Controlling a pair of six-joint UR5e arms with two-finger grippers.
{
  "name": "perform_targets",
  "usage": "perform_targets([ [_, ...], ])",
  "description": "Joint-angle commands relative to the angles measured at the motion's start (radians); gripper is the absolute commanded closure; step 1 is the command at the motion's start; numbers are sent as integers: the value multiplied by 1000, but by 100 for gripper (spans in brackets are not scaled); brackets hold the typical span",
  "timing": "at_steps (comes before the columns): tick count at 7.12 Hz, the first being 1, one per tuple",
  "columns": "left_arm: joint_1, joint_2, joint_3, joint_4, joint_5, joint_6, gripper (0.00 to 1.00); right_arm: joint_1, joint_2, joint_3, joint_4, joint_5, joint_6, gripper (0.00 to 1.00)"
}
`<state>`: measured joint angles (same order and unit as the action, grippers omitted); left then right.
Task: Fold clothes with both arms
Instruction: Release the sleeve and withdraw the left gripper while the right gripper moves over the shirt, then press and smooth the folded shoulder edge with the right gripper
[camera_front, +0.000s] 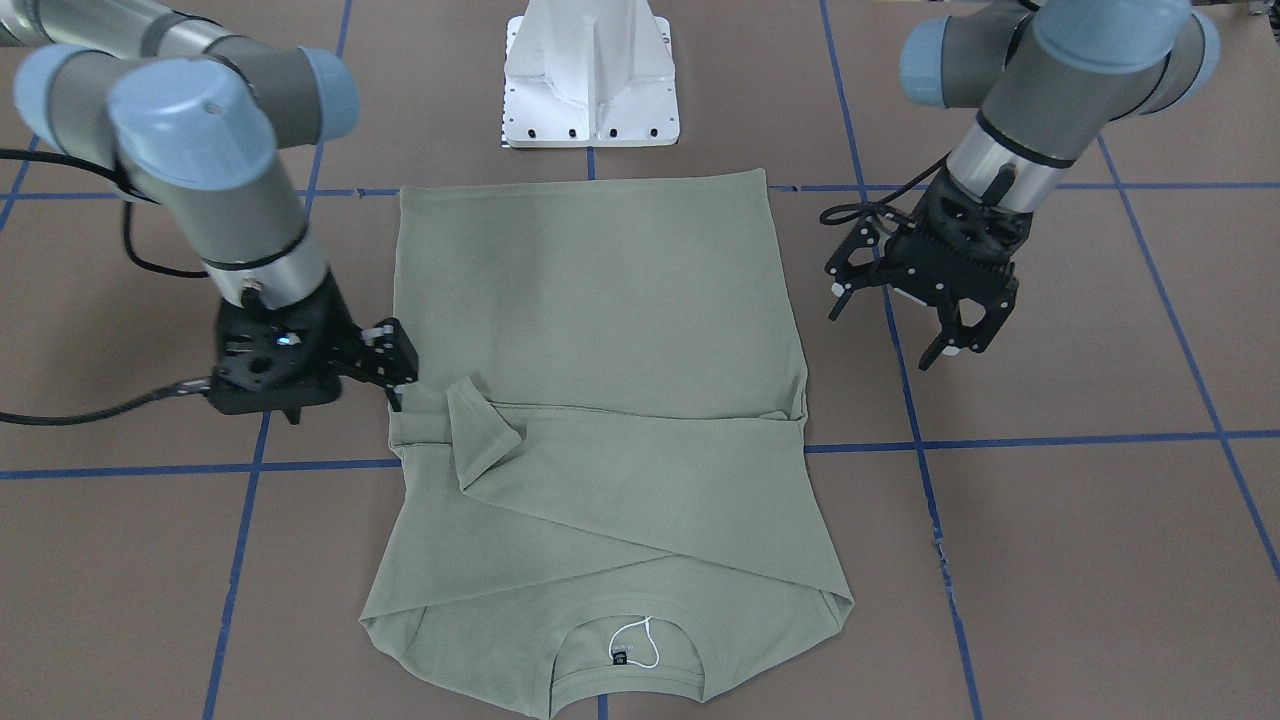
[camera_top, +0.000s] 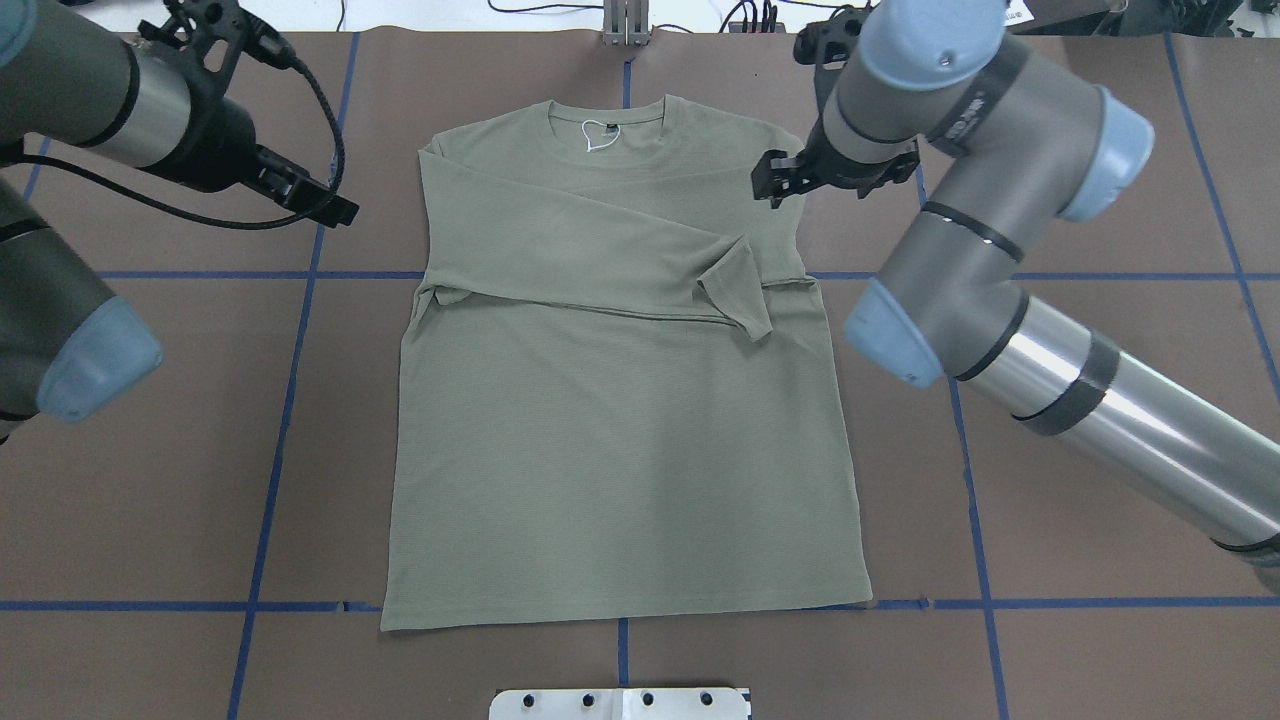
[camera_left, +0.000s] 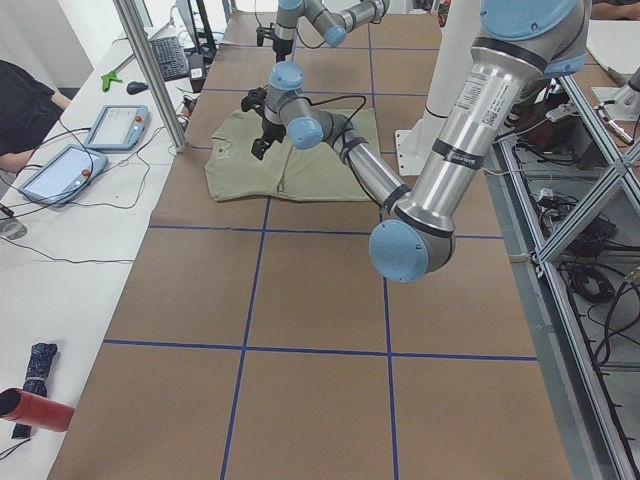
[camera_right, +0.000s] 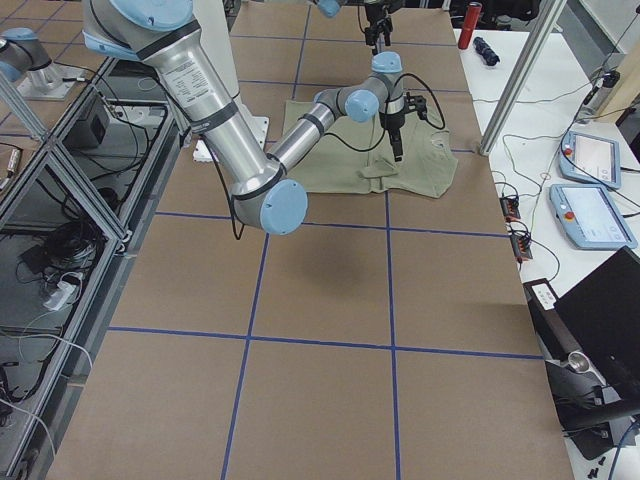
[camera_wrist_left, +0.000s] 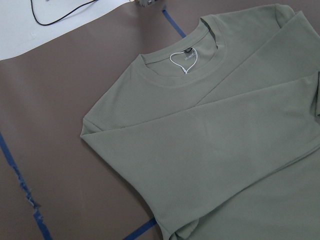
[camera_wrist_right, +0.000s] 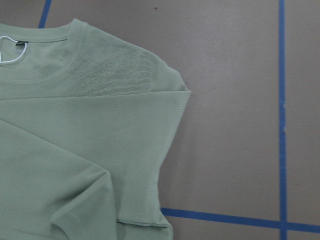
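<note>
Probably best to drop both grippers to matching corners of shirt (camera_top: 620, 450), pinch every layer, then lift level and together so crossed sleeves (camera_top: 580, 250) do not slide; worth flattening upturned cuff (camera_top: 738, 290) near shirt's right edge first. Left gripper (camera_front: 885, 335) off shirt's left side, fingers spread, empty. Right gripper (camera_front: 395, 375) at shirt's right edge, fingers spread. Pale sage knit, flat on table, pedestal (camera_top: 620, 703) just past shirt's hem.
</note>
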<state>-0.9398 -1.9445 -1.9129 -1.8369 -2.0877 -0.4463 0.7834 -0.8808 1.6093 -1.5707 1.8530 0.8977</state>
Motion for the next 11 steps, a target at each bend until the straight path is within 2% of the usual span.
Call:
perform_targets([
  [1, -5, 55, -40, -5, -6, 3, 0, -106, 75, -94, -2, -111, 55, 13],
  [4, -2, 61, -38, -5, -6, 1, 0, -188, 152, -233, 3, -242, 174, 23],
  [8, -1, 62, -32, -5, -6, 3, 0, -217, 158, -273, 11, -323, 260, 41],
  [11, -1, 62, -34, -5, -6, 1, 0, -222, 158, -318, 107, -339, 270, 47],
])
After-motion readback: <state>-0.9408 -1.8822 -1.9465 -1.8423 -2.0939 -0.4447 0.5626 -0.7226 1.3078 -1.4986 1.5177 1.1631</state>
